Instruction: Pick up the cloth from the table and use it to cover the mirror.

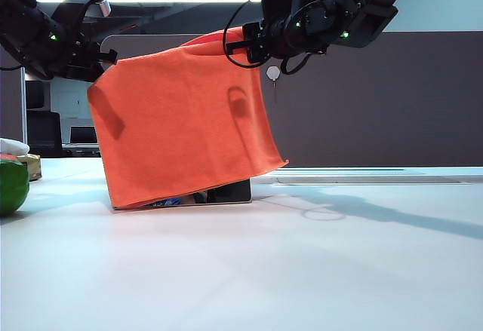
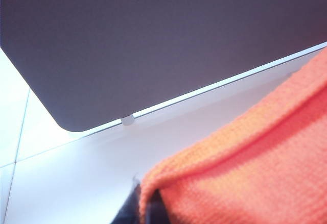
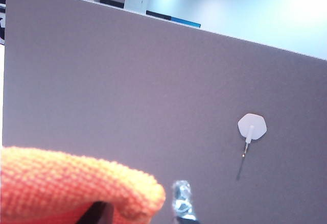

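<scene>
White table [image 1: 302, 271] fronts a grey partition [image 1: 392, 97]; a green ball [image 1: 11, 186] sits far left. The cloth [image 1: 181, 127] drapes the mirror [image 1: 226, 193]. Upper left, the left gripper [image 1: 104, 58] is clamped on the cloth; upper centre, the right gripper's [image 1: 253, 44] grip is unclear.

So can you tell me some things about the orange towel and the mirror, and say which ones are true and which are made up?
1. The bright orange microfibre towel hangs over the upright frameless mirror. True.
2. The towel lies flat on the white tabletop. False: it is held up at its top corners and drapes down.
3. A strip of the mirror shows below the towel's bottom edge. True.
4. The left tool is at the towel's upper left corner, the right tool at its top right. True.
5. A round green thing sits on top of the mirror. False: it rests on the table at the left edge.
6. The towel is blue. False: it is orange.
</scene>
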